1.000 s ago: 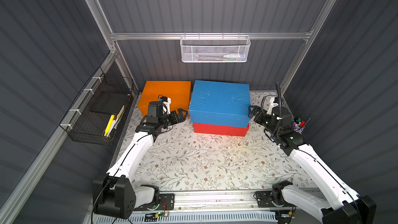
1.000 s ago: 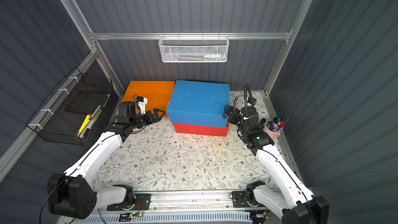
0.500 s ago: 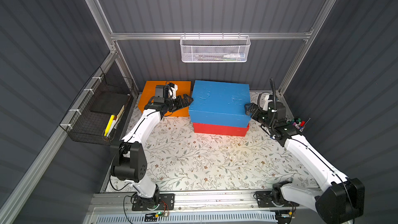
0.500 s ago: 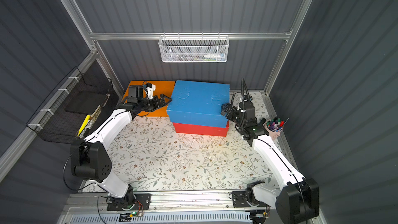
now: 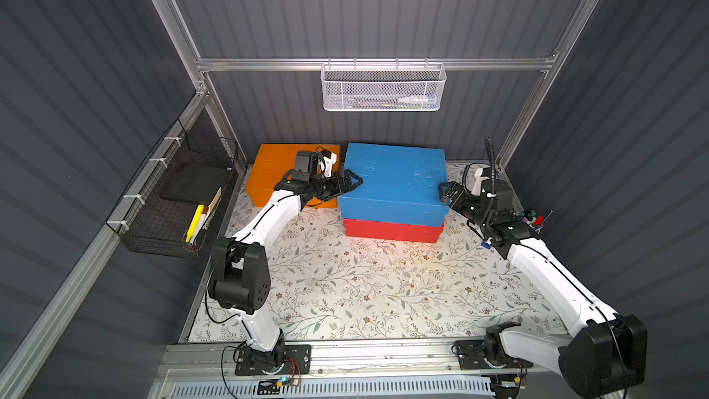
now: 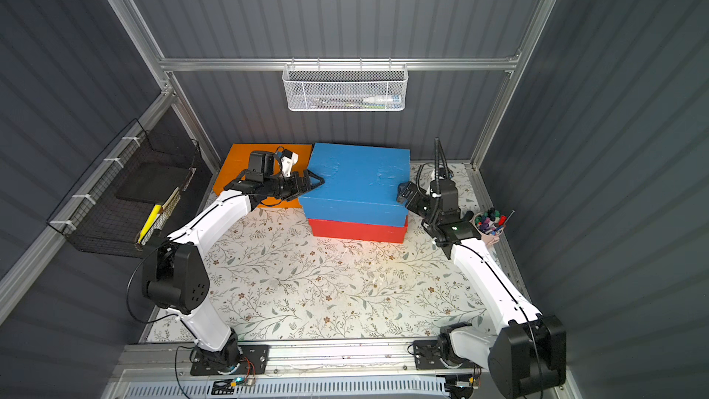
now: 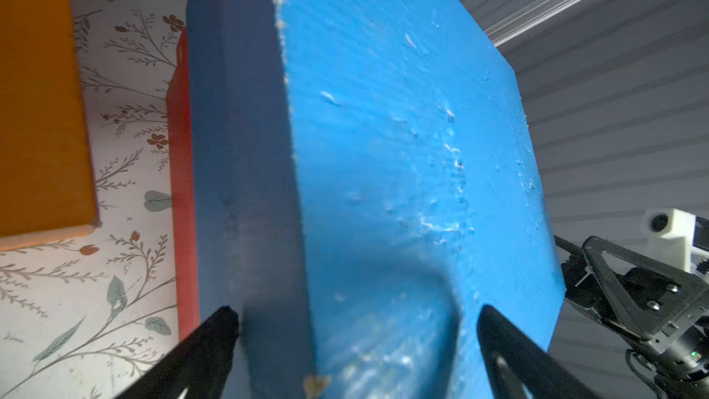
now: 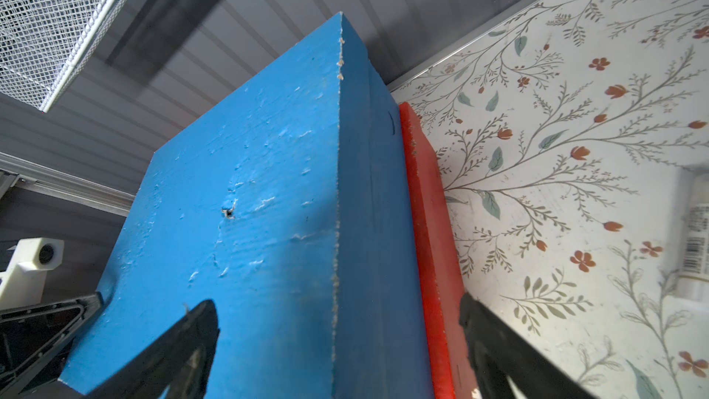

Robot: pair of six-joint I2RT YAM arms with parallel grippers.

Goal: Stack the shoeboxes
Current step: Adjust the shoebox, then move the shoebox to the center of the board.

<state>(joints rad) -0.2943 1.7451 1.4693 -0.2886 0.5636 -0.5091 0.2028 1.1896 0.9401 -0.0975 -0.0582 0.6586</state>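
Note:
The blue shoebox (image 5: 395, 178) (image 6: 360, 176) lies on the red shoebox (image 5: 391, 231) (image 6: 356, 230) at the back middle, slightly skewed over it. The orange shoebox (image 5: 268, 174) (image 6: 234, 165) sits alone at the back left. My left gripper (image 5: 351, 184) (image 6: 312, 183) (image 7: 355, 316) is open at the blue box's left end, one finger above its top and one beside its end wall. My right gripper (image 5: 445, 193) (image 6: 402, 191) (image 8: 336, 308) is open at the right end, with the blue (image 8: 249, 205) and red (image 8: 422, 186) edges between its fingers.
A black wire basket (image 5: 172, 201) on the left wall holds a flat black slab (image 5: 195, 188) and markers. A white mesh basket (image 5: 383, 88) hangs on the back wall. A cup of pens (image 5: 531, 220) stands by my right arm. The floral tabletop (image 5: 364, 282) stretches in front.
My left arm swung from in front of the orange box over to the blue box's left end. My right gripper moved closer to the right end. The blue box shifted slightly to the right; the other boxes stayed put.

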